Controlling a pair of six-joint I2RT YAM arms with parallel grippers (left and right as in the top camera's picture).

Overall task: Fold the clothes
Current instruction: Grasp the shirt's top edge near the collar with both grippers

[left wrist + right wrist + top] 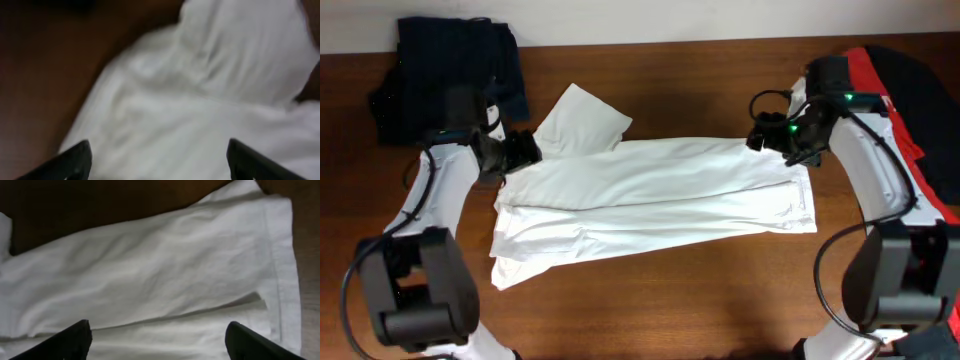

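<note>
White, soft and limp, the shirt (650,195) lies folded lengthwise at centre; it will sag, so pinch its ends at 3 and 9 o'clock. Your left gripper (520,150) and right gripper (767,137) both gape wide, holding nothing. Only overhead shows the navy pile (450,70) at 10 o'clock; the right wrist shows the hem (285,270) close.

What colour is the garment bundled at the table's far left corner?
The garment is dark navy; clearest in the overhead view.

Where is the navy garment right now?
In the overhead view, the navy garment lies bunched at the far left corner of the table, just behind the left gripper and up-left of the white shirt.
</note>
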